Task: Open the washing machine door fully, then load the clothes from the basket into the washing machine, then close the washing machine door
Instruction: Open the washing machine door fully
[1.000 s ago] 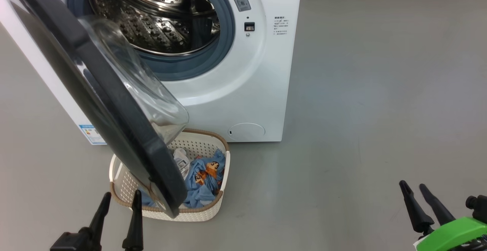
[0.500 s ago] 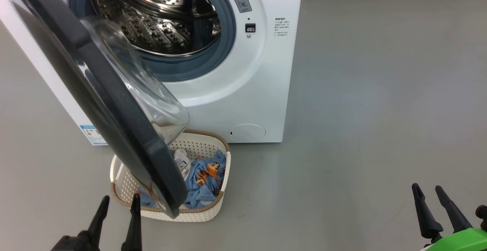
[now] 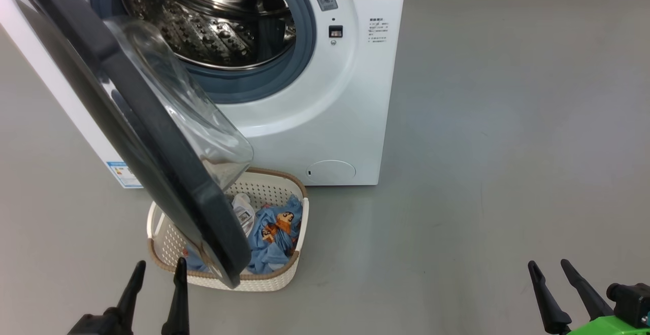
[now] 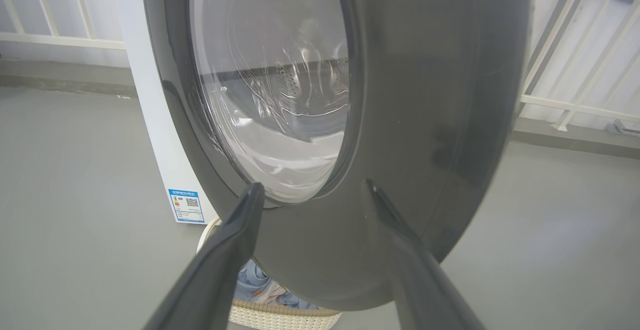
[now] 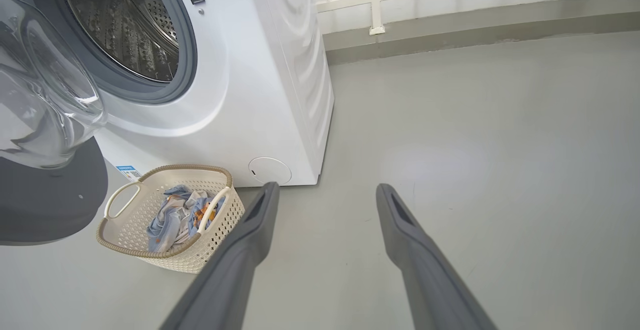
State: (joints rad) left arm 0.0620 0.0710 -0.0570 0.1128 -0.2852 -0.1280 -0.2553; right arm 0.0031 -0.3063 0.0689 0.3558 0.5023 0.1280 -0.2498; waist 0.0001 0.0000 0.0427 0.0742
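Head view, basket [image 3: 269, 280] just beyond left gripper [image 3: 161, 262], door [image 3: 167, 160] overhanging it

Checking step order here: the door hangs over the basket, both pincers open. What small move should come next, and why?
Probably bring the left pincer onto the lower rim of the washing machine door to swing it wider: the door overhangs the basket and hides part of the clothes, and that open pincer is the nearer one.
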